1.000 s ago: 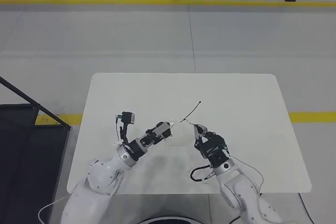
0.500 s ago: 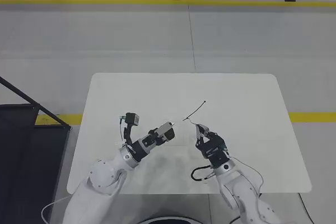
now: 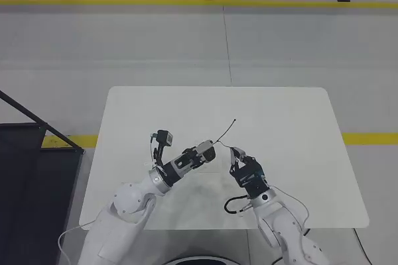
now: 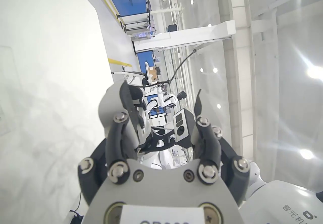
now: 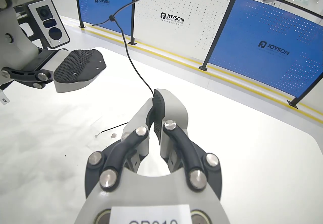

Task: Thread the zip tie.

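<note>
Right gripper [image 5: 156, 99]: clenched on the zip tie [image 5: 129, 57], pads pressed together on one end of the strap. Position: above the middle of the worktop [image 3: 285, 112], somewhat toward its near edge.

Zip tie: black, thin, held off the surface. From the right gripper's pads it rises in a curve to its small head [image 5: 110, 18]. At the head a short stub sticks out toward the left gripper's side. A longer run carries on up and away toward the far edge. Whether the strap passes through the head, I cannot tell.

Left gripper [image 3: 209, 152]: released, fingers spread wide. It is over the middle of the worktop, just beside the right gripper and facing it. The head and stub sit just off its fingertips, apart from them. In the left wrist view the strap lies in line with the gap between the fingers, beyond the tips.

On the worktop below the right gripper: a thin dark sliver [image 5: 114, 127] with two pale specks [image 5: 113, 135] close by. Past the far edge: blue and white fence panels [image 5: 265, 46]. Yellow line [image 3: 378, 138] on the floor to either side of the worktop.
</note>
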Tool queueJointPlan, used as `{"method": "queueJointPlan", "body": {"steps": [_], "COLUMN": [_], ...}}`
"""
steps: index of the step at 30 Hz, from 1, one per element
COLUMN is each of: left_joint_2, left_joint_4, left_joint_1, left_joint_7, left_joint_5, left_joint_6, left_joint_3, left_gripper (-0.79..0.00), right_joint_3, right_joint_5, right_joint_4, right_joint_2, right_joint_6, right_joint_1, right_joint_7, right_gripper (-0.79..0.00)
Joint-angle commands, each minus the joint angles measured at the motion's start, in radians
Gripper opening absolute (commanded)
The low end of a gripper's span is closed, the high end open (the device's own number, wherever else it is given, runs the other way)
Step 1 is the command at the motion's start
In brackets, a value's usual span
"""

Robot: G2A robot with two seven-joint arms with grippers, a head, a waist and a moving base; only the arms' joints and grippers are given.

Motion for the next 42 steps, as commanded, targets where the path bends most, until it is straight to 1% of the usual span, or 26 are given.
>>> {"method": "queueJointPlan", "body": {"steps": [1, 5, 9, 10, 12, 13, 14, 15, 26, 42], "left_joint_2": [-0.001, -0.001, -0.002, -0.001, -0.001, -0.001, -0.001, -0.001, 0.001, 0.009], "left_joint_4": [0.004, 0.013, 0.018, 0.018, 0.02, 0.021, 0.022, 0.022, 0.028, 0.039], "left_joint_1": [-0.005, -0.014, -0.02, -0.021, -0.022, -0.023, -0.023, -0.024, -0.025, -0.013], "left_joint_7": [0.003, 0.009, 0.009, 0.009, 0.009, 0.01, 0.009, 0.009, 0.009, -0.021], "left_joint_5": [-0.001, -0.008, -0.01, -0.012, -0.014, -0.013, -0.012, -0.011, -0.013, -0.005], "left_joint_6": [-0.003, -0.008, -0.014, -0.015, -0.018, -0.02, -0.021, -0.021, -0.028, -0.03], "left_joint_3": [0.005, 0.013, 0.019, 0.02, 0.021, 0.022, 0.023, 0.024, 0.029, 0.027], "left_gripper": [-0.348, -0.409, -0.446, -0.499, -0.566, -0.643, -0.757, -0.785, -0.785, -0.785], "right_joint_3": [0.0, 0.0, 0.002, 0.003, 0.004, 0.005, 0.005, 0.006, 0.015, 0.068], "right_joint_5": [-0.003, -0.009, -0.011, -0.012, -0.013, -0.015, -0.016, -0.017, -0.017, 0.081], "right_joint_4": [0.0, 0.0, 0.003, 0.003, 0.002, 0.003, 0.002, 0.002, 0.004, 0.005], "right_joint_2": [-0.001, -0.005, -0.008, -0.009, -0.011, -0.011, -0.012, -0.013, -0.022, -0.036], "right_joint_6": [-0.003, -0.007, -0.01, -0.01, -0.011, -0.01, -0.01, -0.01, 0.0, 0.036], "right_joint_1": [0.0, 0.0, 0.002, 0.002, 0.002, 0.001, 0.001, 0.0, -0.003, -0.025], "right_joint_7": [0.003, 0.008, 0.014, 0.015, 0.016, 0.018, 0.019, 0.019, 0.024, -0.005], "right_gripper": [-0.785, -0.785, -0.785, -0.785, -0.785, -0.785, -0.785, -0.785, -0.785, -0.785]}}
